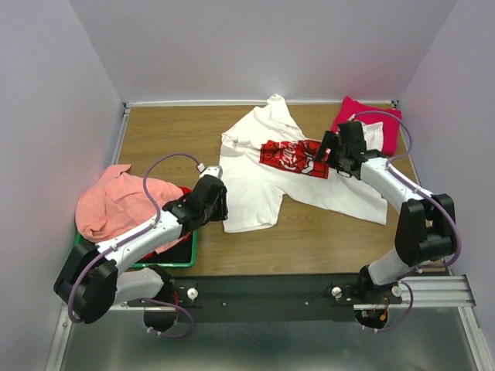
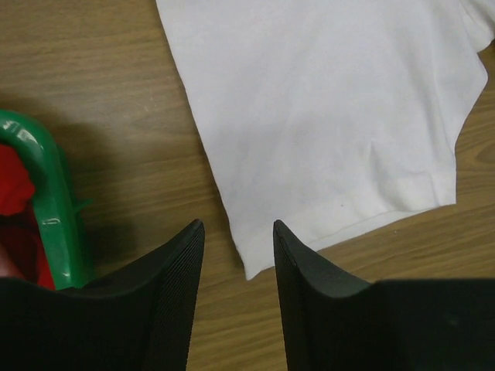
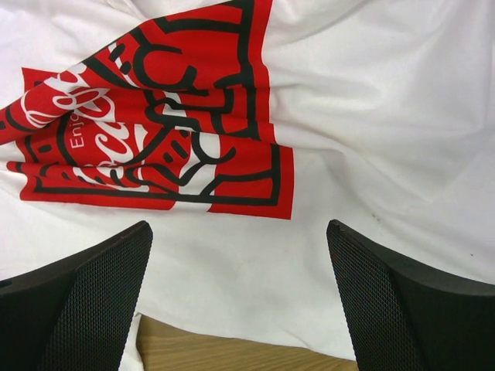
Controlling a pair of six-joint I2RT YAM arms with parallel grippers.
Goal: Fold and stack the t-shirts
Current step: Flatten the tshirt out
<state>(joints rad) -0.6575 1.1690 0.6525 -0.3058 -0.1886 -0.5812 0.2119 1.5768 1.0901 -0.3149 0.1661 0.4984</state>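
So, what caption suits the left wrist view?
Left hand open above a corner of the white t-shirt, wooden table beneath, green bin alongside.

The top external view looks steeply down from above and behind the robot, taking in the whole worktop (image 1: 309,247). The left wrist view sits close over the wood, facing down at the hem corner of the white t-shirt (image 2: 325,116) and the rim of the green bin (image 2: 54,209). The right wrist view hangs close above the same shirt's red print (image 3: 155,131). All three views share that shirt.
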